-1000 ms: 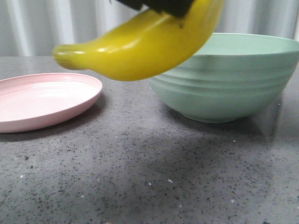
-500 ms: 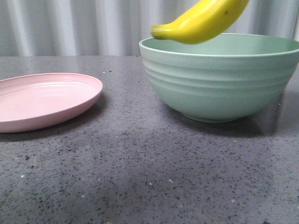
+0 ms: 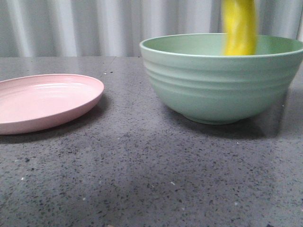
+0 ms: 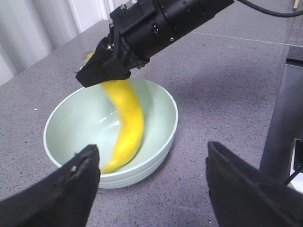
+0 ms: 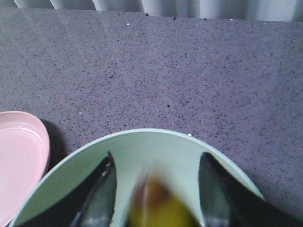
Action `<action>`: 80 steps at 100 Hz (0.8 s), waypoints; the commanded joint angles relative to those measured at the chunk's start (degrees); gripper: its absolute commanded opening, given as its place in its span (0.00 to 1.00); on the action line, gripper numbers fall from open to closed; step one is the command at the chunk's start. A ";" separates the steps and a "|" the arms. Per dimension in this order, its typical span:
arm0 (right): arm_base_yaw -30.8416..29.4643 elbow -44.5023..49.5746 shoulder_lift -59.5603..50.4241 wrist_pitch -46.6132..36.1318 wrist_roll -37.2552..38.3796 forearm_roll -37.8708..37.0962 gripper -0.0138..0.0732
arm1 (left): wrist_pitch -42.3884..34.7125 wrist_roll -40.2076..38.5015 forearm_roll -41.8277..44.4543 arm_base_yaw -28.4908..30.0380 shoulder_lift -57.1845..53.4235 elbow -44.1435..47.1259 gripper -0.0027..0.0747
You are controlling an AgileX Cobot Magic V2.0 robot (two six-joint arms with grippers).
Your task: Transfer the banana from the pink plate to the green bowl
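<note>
The yellow banana [image 3: 239,28] is blurred and nearly upright, its lower end inside the mint-green bowl [image 3: 218,90]. In the left wrist view the banana [image 4: 127,118] hangs from under my right gripper [image 4: 106,71] down into the bowl [image 4: 163,137]. In the right wrist view my right gripper [image 5: 156,161] is open above the bowl [image 5: 151,142], with the blurred banana [image 5: 161,203] loose between its spread fingers. The pink plate [image 3: 42,101] lies bare at the left. My left gripper [image 4: 151,151] is open and empty, off to the side of the bowl.
Grey speckled tabletop [image 3: 142,175] runs all round the plate and bowl. A pale corrugated wall [image 3: 94,23] stands behind. A dark upright post [image 4: 284,109] shows at the edge of the left wrist view.
The banana moved right from above the table to over the bowl, swung from lying across to nearly upright, and dropped lower into the bowl. The right gripper's jaws now stand apart from it.
</note>
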 commanded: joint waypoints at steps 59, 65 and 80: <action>-0.31 -4.87 -7.11 -9.57 -0.48 -3.94 0.61 | -5.42 -0.39 -1.86 -0.02 -0.62 -2.07 0.61; -0.31 -4.87 -8.71 -6.96 -0.48 -4.23 0.60 | -5.93 -0.39 -1.98 -0.02 -0.87 -2.07 0.60; -0.31 -4.87 -12.45 3.90 -0.48 -4.84 0.59 | -6.36 -0.39 -2.56 -0.02 -2.80 -2.07 0.35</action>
